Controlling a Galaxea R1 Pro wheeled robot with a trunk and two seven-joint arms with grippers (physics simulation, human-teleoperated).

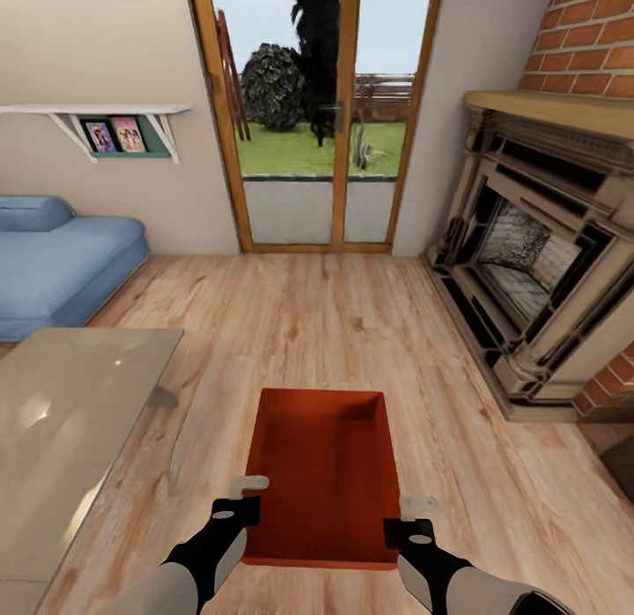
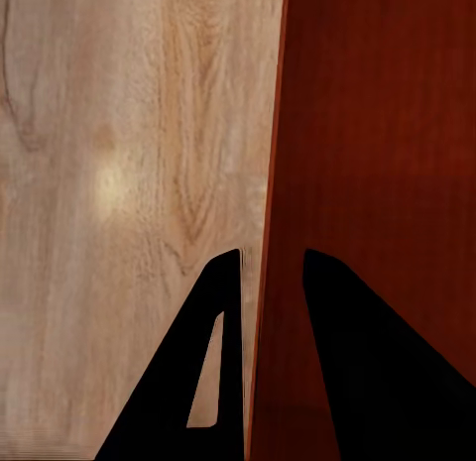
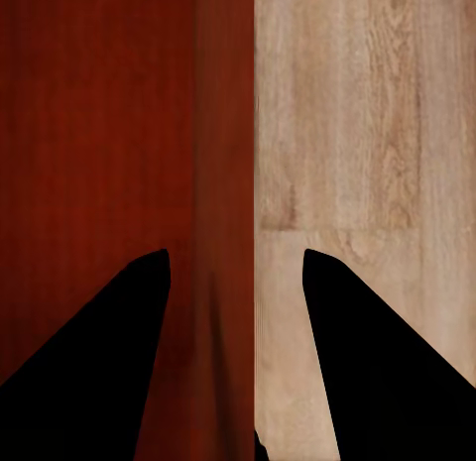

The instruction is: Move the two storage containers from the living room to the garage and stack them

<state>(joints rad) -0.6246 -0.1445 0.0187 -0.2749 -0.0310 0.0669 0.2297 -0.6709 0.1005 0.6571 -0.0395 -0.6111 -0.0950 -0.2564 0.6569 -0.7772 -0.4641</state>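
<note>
One orange-red storage container (image 1: 321, 456) lies just in front of me over the light wood-plank floor (image 1: 335, 324) of the living room; I cannot tell whether it rests on the planks or hangs above them. My left gripper (image 1: 251, 492) sits at its left wall near the front corner. In the left wrist view the gripper (image 2: 272, 255) is shut narrowly on that thin wall (image 2: 268, 183). My right gripper (image 1: 412, 509) is at the right wall. In the right wrist view its fingers (image 3: 236, 253) stand apart astride the wall (image 3: 223, 134), with a gap on each side.
A glass table (image 1: 70, 403) stands close at the left, with a blue sofa (image 1: 62, 263) behind it. A brick fireplace (image 1: 537, 271) juts out along the right. Straight ahead is a wood-framed glass door (image 1: 317, 157) to a garden. Open floor lies between them.
</note>
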